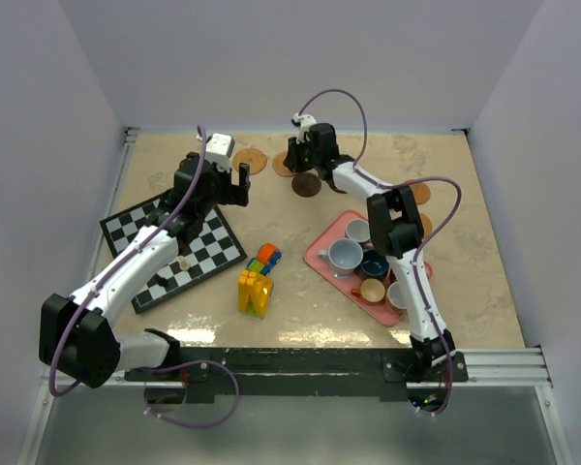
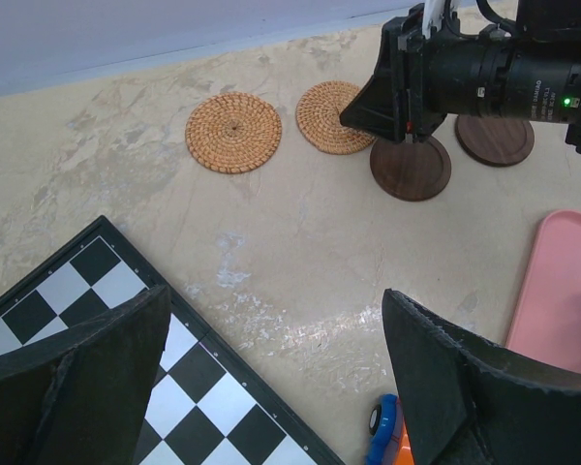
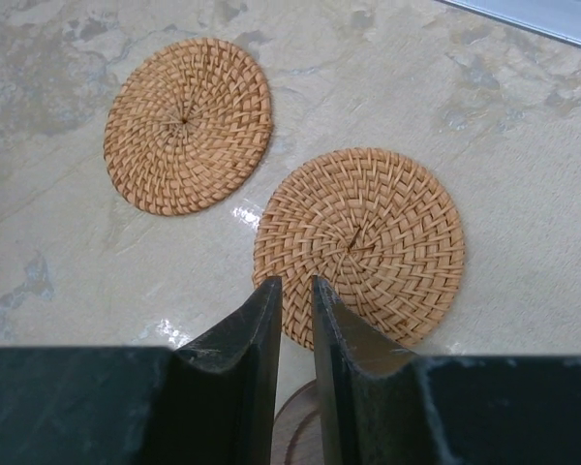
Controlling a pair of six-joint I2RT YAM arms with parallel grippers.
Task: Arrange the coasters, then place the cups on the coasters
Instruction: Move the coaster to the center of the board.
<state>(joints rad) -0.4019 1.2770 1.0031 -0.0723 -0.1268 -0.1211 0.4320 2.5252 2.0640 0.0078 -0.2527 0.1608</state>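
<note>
With the right gripper (image 3: 295,320), jaws nearly together and gripping nothing visible, poised over a woven coaster (image 3: 360,244) near the tabletop's far edge, a careless descent could shove it against the adjacent dark wooden coaster (image 2: 411,168).

We see a dark brown coaster (image 3: 292,436) below the right gripper (image 3: 295,300), the pink tray (image 2: 560,291) cut off by the left wrist view's right edge, and a blurred blue toy (image 2: 382,426).
</note>
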